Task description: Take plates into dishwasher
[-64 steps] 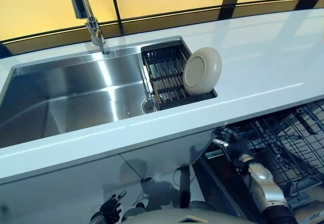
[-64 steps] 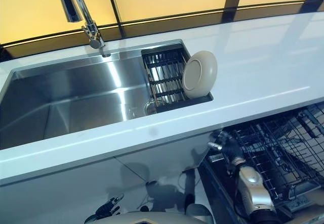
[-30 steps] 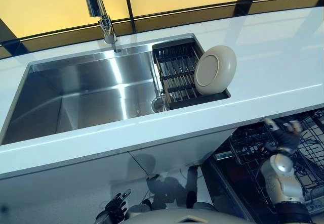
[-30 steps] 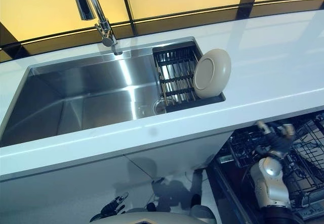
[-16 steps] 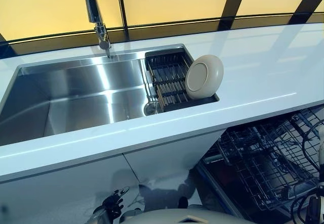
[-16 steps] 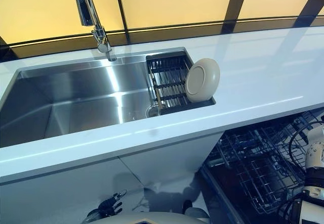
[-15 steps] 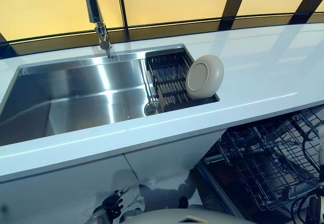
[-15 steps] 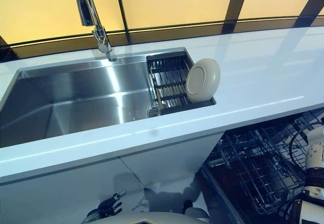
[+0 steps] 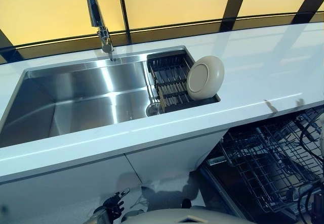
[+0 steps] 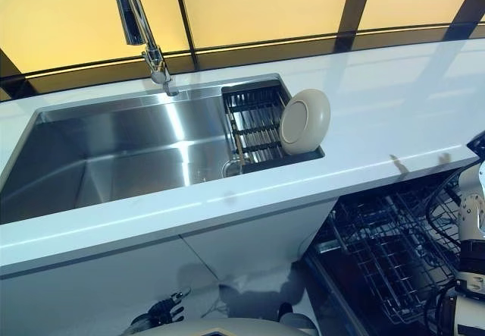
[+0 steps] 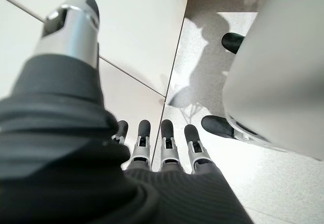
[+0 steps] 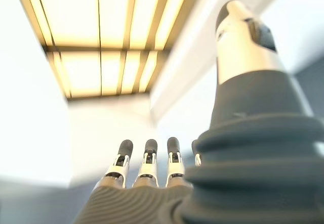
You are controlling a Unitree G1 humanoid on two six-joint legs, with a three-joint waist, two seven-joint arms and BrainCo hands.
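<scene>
A beige plate [image 9: 205, 77] stands on edge in a dark drying rack [image 9: 169, 77] at the right end of the sink; it also shows in the right eye view [image 10: 305, 120]. The dishwasher's wire rack [image 9: 268, 163] is pulled out below the counter at the lower right and holds no plate. My right hand [image 12: 147, 161] is raised at the far right, above the rack, fingers straight and empty, pointing forward and slightly up toward the yellow wall panels. My left hand [image 9: 112, 205] hangs low by the cabinet front, fingers [image 11: 167, 133] straight and empty.
A steel sink [image 9: 76, 97] with a tall faucet [image 9: 98, 16] lies left of the drying rack. The white counter [image 9: 263, 62] runs to the right above the dishwasher. A white cabinet front [image 9: 157, 155] stands below the sink.
My right arm has risen from the dishwasher rack and swung out to the far right edge. The camera has shifted. The plate has not moved.
</scene>
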